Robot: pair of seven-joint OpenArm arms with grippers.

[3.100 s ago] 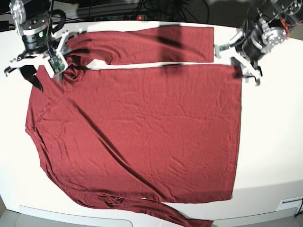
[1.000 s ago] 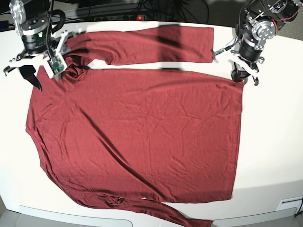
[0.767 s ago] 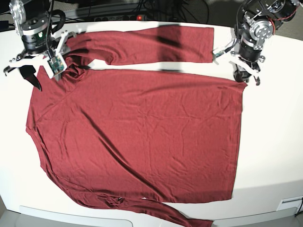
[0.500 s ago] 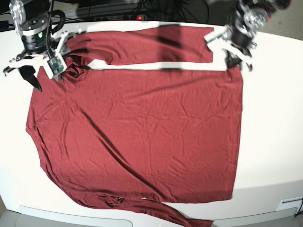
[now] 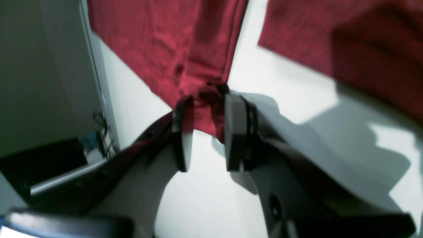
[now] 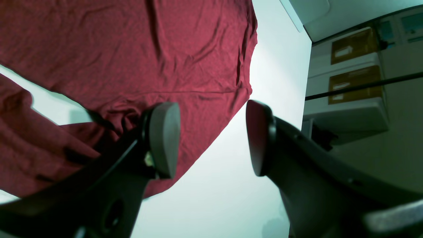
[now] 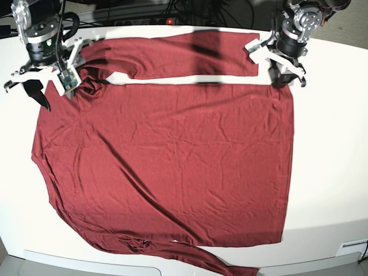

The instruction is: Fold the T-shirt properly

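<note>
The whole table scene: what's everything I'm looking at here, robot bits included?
T-shirt: one, dark red, long-sleeved, spread flat over most of the table; the far sleeve lies folded along the top edge, the near sleeve trails off the front edge.
Table: one, white, under the shirt.
Cables: several, black, behind the table's far edge.
Boxes: two, brown, on shelves in the right wrist view.
Right hand: one, dark fingers, open, hovering at the shirt's shoulder corner, holding nothing.
Left hand: one, dark fingers, partly open, astride the shirt's bottom hem corner; whether it grips the cloth is unclear.
</note>
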